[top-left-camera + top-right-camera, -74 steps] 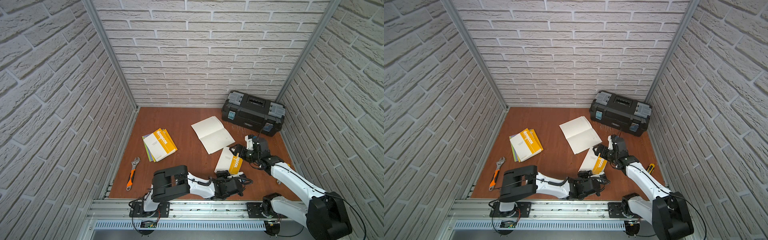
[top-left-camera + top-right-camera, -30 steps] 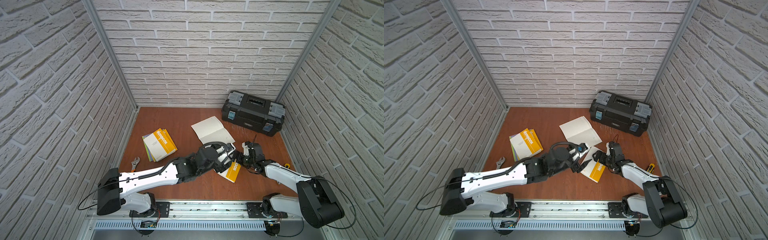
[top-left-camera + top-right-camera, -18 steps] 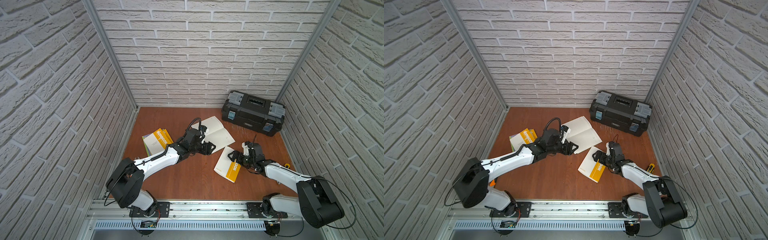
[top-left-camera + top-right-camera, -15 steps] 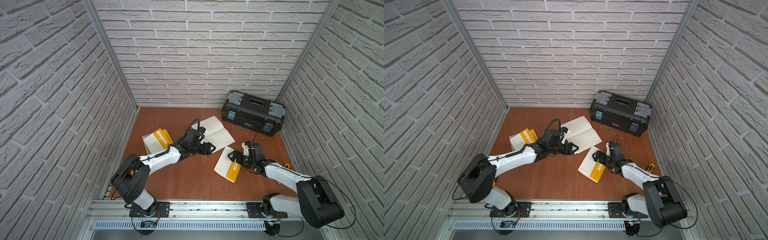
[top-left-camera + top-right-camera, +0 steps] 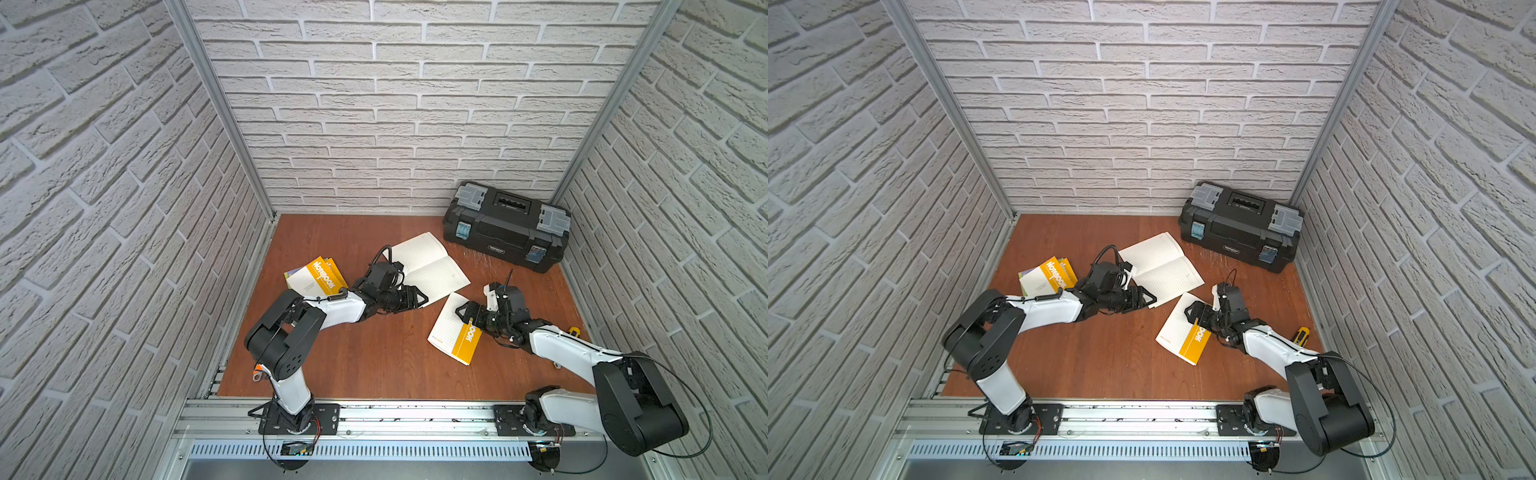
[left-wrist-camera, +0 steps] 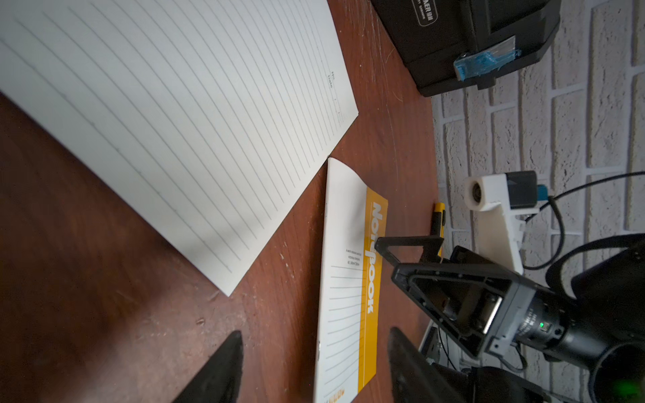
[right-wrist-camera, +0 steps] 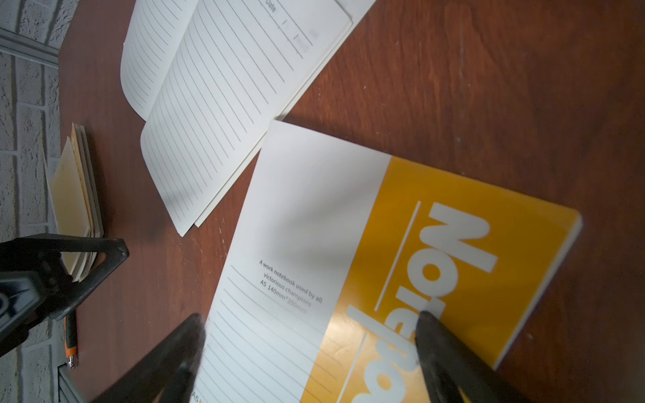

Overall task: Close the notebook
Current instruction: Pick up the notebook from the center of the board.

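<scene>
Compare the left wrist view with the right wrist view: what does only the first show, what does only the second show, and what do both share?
Only the left wrist view shows the black toolbox and a yellow-and-black tool by the wall. Only the right wrist view shows the stack of notebooks and an orange-handled tool. Both show the open notebook, the closed notebook with the yellow cover lying near it, and the wooden table.
</scene>
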`<state>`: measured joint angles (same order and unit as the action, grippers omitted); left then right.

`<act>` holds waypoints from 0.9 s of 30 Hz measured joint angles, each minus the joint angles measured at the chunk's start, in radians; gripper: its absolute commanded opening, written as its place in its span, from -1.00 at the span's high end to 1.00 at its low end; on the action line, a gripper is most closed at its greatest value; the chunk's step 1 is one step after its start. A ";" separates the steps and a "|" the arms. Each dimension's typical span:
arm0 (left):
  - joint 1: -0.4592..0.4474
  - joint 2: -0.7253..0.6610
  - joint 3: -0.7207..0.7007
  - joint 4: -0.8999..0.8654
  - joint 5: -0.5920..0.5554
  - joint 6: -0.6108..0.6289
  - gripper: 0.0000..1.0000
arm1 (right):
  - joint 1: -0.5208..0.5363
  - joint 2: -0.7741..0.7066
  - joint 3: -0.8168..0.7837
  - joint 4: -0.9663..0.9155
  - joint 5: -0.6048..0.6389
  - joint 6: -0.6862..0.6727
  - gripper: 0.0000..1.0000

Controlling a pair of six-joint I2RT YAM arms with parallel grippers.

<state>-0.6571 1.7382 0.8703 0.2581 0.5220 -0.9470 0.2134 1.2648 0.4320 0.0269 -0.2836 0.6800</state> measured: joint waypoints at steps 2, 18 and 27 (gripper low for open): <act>-0.001 0.014 0.000 0.009 0.008 -0.019 -0.25 | 0.000 0.000 0.000 0.001 -0.002 0.000 -0.88; -0.064 0.138 0.015 0.071 0.039 -0.094 -0.22 | 0.000 0.038 0.000 0.071 -0.017 -0.003 -0.88; -0.077 0.160 0.034 0.087 0.047 -0.106 -0.20 | 0.000 0.027 -0.006 0.066 -0.016 -0.003 -0.88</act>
<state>-0.7338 1.8980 0.9047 0.3450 0.5690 -1.0527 0.2134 1.2919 0.4259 0.0929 -0.3000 0.6765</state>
